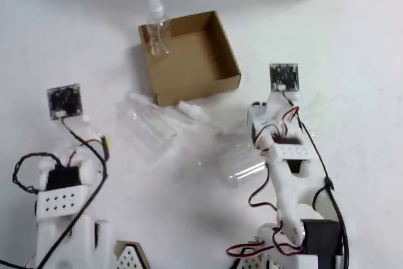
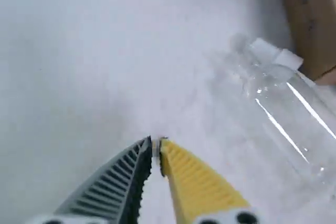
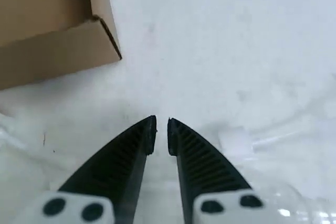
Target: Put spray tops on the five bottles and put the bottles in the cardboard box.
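Note:
An open cardboard box sits at the table's middle back. One clear bottle with a spray top stands upright at its far left corner. Several clear bottles lie on the table in front of the box, one group to the left and one bottle beside the right arm. A loose white spray top lies between them. My left gripper is shut and holds nothing, with a lying bottle just beside it. My right gripper is shut over bare table, next to a spray top.
The box's corner lies a short way ahead of the right gripper, and its wall stands beyond the bottle by the left gripper. The table is white, with open room at the far left and far right.

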Robot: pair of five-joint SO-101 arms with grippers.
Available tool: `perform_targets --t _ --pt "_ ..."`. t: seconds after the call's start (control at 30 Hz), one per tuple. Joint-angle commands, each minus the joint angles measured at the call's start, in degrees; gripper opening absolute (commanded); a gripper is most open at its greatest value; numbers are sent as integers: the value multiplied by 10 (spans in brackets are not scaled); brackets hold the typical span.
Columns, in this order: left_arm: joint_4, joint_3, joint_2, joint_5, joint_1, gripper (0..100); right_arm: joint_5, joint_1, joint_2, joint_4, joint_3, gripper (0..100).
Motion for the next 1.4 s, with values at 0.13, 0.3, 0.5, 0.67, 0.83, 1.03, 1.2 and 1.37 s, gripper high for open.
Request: perform_targets --t 0.13,0.3,0.5,0.67,0.83,1.03,1.2,1.37 --pt "1 11 -15 -37 -65 20 9 -17 -89 181 -82 22" --pt "26 29 -15 -57 -62 23 178 -12 -165 260 -127 22" --pt "11 47 -15 -58 -51 24 142 -40 -126 305 -252 22" --pt "-39 83 -19 -59 -18 24 137 -73 63 393 -465 22" --pt "-47 84 -16 -59 -15 24 141 -75 263 501 -714 22" --pt "-47 84 -16 -60 -15 27 141 -80 468 639 -997 143" --pt "-47 84 -16 -103 -15 24 137 -86 591 730 -1198 132" --pt "-47 84 -16 -105 -15 24 142 -87 698 773 -1330 127"
